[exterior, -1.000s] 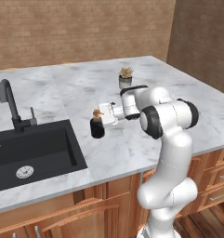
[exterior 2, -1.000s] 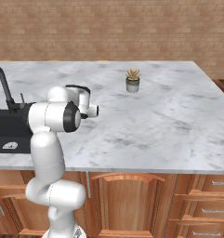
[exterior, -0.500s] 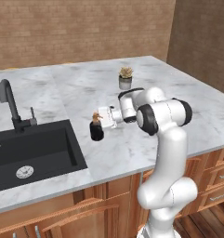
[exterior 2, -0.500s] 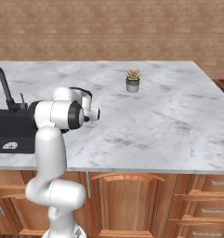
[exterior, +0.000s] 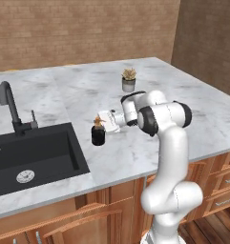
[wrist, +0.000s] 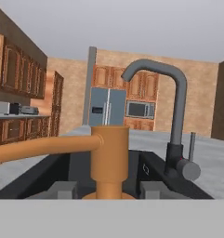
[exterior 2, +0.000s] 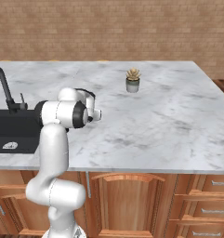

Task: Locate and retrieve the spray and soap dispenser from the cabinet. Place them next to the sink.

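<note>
While the arm is stretched out level over the marble counter [exterior: 150, 152], the pincer [exterior: 103, 121] is held at the top of the soap dispenser [exterior: 98, 135], which stands upright on the counter directly under and in front of it. In the left base view the pincer's end is seen level with the bronze pump top [exterior: 98, 122], touching or all but touching it. In the hand view the pump top [wrist: 108, 158] is seen very close, rising between the two grey fingertips [wrist: 62, 189], with its spout run out to the left of that view. The fingertips are set apart on either side of the pump stem with a gap visible on each side, so the pincer is spread rather than pressed on the pump; whether any contact is made lower down cannot be told.

Beyond the pincer, on the far side of the soap dispenser, the sink [exterior: 35, 152] is found, its near edge lying just beside the bottle. The faucet [exterior: 11, 107] stands further off past the basin, and in the hand view the faucet [wrist: 171, 116] is seen ahead and to the right of the pump. Behind the pincer, back along the arm and further over the counter, a small potted plant [exterior: 129, 80] is set well apart from it; the same plant [exterior 2: 132, 80] is seen in the right base view.
</note>
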Tool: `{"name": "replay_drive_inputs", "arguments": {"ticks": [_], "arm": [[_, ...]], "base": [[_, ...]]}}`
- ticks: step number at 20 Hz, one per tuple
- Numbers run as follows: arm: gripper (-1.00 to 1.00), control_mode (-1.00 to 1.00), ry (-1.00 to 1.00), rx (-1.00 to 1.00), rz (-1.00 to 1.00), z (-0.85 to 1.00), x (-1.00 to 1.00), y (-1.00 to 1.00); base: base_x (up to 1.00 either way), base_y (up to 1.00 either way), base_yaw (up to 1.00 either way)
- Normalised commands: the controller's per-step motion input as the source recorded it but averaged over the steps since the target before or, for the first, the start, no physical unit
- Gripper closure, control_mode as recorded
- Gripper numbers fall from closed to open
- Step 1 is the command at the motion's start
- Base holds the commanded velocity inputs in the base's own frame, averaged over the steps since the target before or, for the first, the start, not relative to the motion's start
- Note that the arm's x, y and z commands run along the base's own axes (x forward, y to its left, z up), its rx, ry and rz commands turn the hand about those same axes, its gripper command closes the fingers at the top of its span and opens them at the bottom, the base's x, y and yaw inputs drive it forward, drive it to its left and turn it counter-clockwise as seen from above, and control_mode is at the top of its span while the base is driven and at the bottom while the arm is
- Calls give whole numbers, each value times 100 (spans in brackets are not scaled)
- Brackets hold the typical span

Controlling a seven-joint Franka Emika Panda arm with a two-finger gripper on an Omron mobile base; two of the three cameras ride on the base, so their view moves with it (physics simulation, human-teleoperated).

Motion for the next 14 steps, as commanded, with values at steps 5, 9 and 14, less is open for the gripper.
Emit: {"name": "replay_drive_inputs", "arguments": {"ticks": [5, 9, 14], "arm": [[100, -100, -4, 5, 12, -25, 2, -1], [-100, -100, 0, 4, 8, -18, 0, 2], [-100, -100, 0, 2, 4, -15, 0, 6]], "base": [[0, 0, 0], [0, 0, 0], [0, 0, 0]]}}
